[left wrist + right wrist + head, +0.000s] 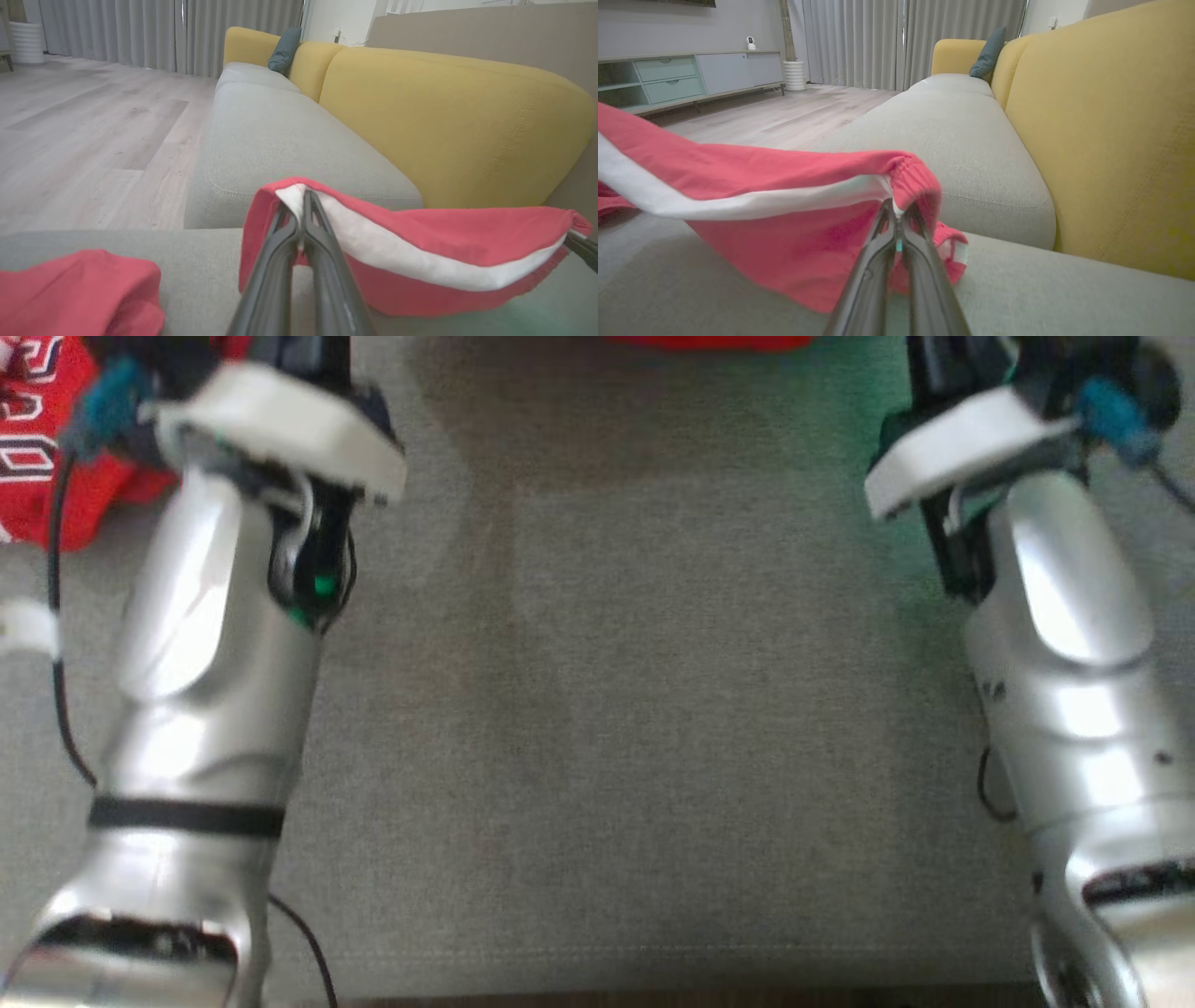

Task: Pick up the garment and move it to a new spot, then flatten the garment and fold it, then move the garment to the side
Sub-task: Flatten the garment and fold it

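Observation:
The garment is red with a white band along its edge and hangs stretched between my two grippers above the grey sofa seat. My left gripper is shut on one corner of that edge. My right gripper is shut on the gathered elastic corner of the garment, whose lower part sags onto the seat. In the head view both silver forearms reach forward; red cloth with white lettering lies at the top left and a red strip at the top edge. Another red fold rests at the left wrist view's lower left.
A yellow backrest runs along the far side of the seat, with a teal cushion at its end. Beyond the seat's front edge lie a wooden floor, grey curtains and a low sideboard.

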### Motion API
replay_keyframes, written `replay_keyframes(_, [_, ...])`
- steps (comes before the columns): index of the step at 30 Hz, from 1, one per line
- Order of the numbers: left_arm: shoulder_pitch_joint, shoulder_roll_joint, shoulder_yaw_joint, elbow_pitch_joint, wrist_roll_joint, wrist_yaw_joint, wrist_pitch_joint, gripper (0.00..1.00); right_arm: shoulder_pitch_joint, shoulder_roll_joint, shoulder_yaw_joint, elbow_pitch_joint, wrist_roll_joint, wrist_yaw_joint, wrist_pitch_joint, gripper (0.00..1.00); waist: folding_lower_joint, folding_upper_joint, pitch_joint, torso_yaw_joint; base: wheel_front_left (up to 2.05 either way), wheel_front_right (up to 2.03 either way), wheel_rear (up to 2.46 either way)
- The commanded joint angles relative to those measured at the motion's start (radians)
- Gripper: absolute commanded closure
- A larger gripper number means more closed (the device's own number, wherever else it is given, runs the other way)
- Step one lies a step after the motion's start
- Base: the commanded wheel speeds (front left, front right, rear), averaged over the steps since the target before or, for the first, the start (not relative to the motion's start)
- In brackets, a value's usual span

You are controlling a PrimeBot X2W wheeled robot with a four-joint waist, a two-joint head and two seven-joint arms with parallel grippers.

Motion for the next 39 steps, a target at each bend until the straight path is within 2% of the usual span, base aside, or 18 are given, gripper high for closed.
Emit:
replay_keyframes(1, [-0.017,0.03,0.034,-0.053,-0.005,-0.005,-0.011,1.0,-0.001,0.02,0.016,-0.05,0.014,0.007,-0.006,1.0,-0.0001,0.0,-0.009,-0.008,0.0,0.0,0.0])
replay_keyframes(11, [0.372,0.024,0.133,-0.373,-0.013,-0.012,-0.013,1.0,0.282,0.021,0.077,-0.251,0.114,0.007,-0.006,1.0,-0.0001,0.0,-0.128,-0.025,0.0,0.0,0.0])
replay_keyframes(21, [0.747,0.0,0.102,-0.628,-0.006,-0.016,-0.013,1.0,0.626,0.019,0.107,-0.485,0.14,0.007,-0.006,1.0,-0.0001,0.0,-0.314,-0.029,0.0,0.0,0.0])
replay_keyframes(25, [0.883,-0.003,0.084,-0.738,-0.002,-0.003,-0.013,1.0,0.755,-0.009,0.125,-0.579,0.139,0.007,-0.006,1.0,-0.0001,0.0,-0.364,-0.047,0.0,0.0,0.0])
replay_keyframes(33, [1.108,0.016,0.083,-0.939,-0.007,0.045,0.037,1.0,0.985,-0.084,0.134,-0.762,0.152,0.007,0.044,1.0,-0.0001,0.0,-0.37,-0.077,0.0,0.0,0.0])
replay_keyframes(39, [1.122,0.03,0.095,-0.919,-0.03,0.055,0.077,1.0,1.02,-0.088,0.146,-0.784,0.186,0.007,0.066,1.0,-0.0001,0.0,-0.339,-0.099,0.0,0.0,0.0])
